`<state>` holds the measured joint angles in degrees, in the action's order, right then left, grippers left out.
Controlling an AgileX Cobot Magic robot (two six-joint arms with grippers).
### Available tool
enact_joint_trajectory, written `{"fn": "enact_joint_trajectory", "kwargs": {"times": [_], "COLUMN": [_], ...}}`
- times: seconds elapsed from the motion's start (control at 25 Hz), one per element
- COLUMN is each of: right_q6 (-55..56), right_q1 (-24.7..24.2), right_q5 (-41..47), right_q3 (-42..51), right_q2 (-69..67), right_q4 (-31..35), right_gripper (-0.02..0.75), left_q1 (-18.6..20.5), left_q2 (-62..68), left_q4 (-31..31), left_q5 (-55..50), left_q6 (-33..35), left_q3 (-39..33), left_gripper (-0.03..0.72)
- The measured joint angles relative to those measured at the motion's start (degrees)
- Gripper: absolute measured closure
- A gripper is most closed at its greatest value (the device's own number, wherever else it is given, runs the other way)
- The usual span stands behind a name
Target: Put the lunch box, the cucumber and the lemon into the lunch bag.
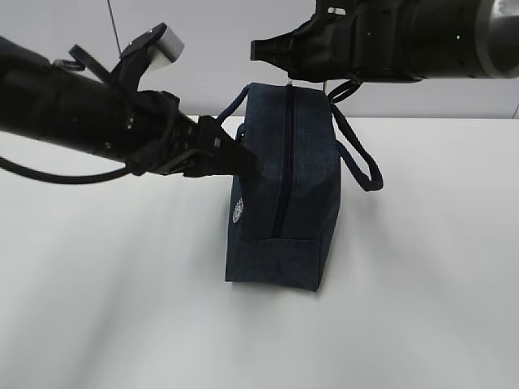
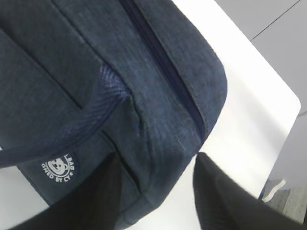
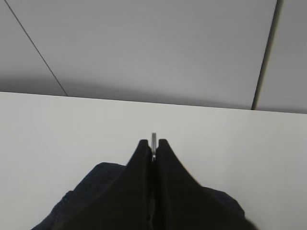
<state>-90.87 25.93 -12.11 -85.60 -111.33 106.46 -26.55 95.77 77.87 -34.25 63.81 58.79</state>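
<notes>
White table (image 1: 97,324) fills the scene below a pale grey panelled wall (image 1: 219,32), and the dark navy lunch bag (image 1: 284,194) stands on it near the middle, its short end toward the exterior camera and its top zipper (image 1: 284,162) running away from that camera along the crest, closed along the length that shows. The left gripper (image 1: 247,164) reaches in from the left of the exterior view with its black fingers (image 2: 103,196) spread apart; in the left wrist view they straddle the near upper corner of the bag with fabric between them but not pinched, so it holds nothing. Just beside that finger sits a round white printed logo (image 2: 60,166) on the bag's side panel, and a padded loop handle (image 2: 57,143) crosses the panel above it. The right gripper (image 3: 153,143) hangs over the far end of the bag, coming in from the upper right of the exterior view, its fingers pressed together on a thin silvery metal piece (image 3: 153,140) that sticks up between the tips, apparently the zipper's pull. The bag's second handle (image 1: 361,158) droops off the right side. No lunch box, cucumber or lemon can be seen in any view.
</notes>
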Motion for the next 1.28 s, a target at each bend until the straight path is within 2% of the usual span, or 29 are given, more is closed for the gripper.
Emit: {"fn": "enact_joint_trajectory", "kwargs": {"times": [0.24, 0.36, 0.48, 0.68, 0.92, 1.28], "right_q6": [0.0, 0.0, 0.0, 0.0, -0.1, -0.1], "right_q1": [0.0, 0.0, 0.0, 0.0, 0.0, 0.0], "right_q5": [0.3, 0.4, 0.6, 0.7, 1.0, 1.3], "right_q3": [0.0, 0.0, 0.0, 0.0, 0.0, 0.0], "right_q2": [0.0, 0.0, 0.0, 0.0, 0.0, 0.0], "right_q4": [0.0, 0.0, 0.0, 0.0, 0.0, 0.0], "right_gripper": [0.738, 0.738, 0.738, 0.738, 0.738, 0.738], "left_q1": [0.0, 0.0, 0.0, 0.0, 0.0, 0.1], "left_q2": [0.0, 0.1, 1.5, 5.6, 10.2, 13.6], "left_q4": [-22.4, -31.2, -36.6, -39.3, -39.5, -35.3], "left_q5": [-5.8, -10.3, -13.3, -14.3, -13.9, -11.2], "left_q6": [-24.3, -34.2, -41.2, -45.7, -46.6, -46.7], "left_q3": [9.2, 13.3, 17.3, 22.8, 26.7, 29.3], "left_gripper": [0.367, 0.367, 0.367, 0.346, 0.325, 0.324]}}
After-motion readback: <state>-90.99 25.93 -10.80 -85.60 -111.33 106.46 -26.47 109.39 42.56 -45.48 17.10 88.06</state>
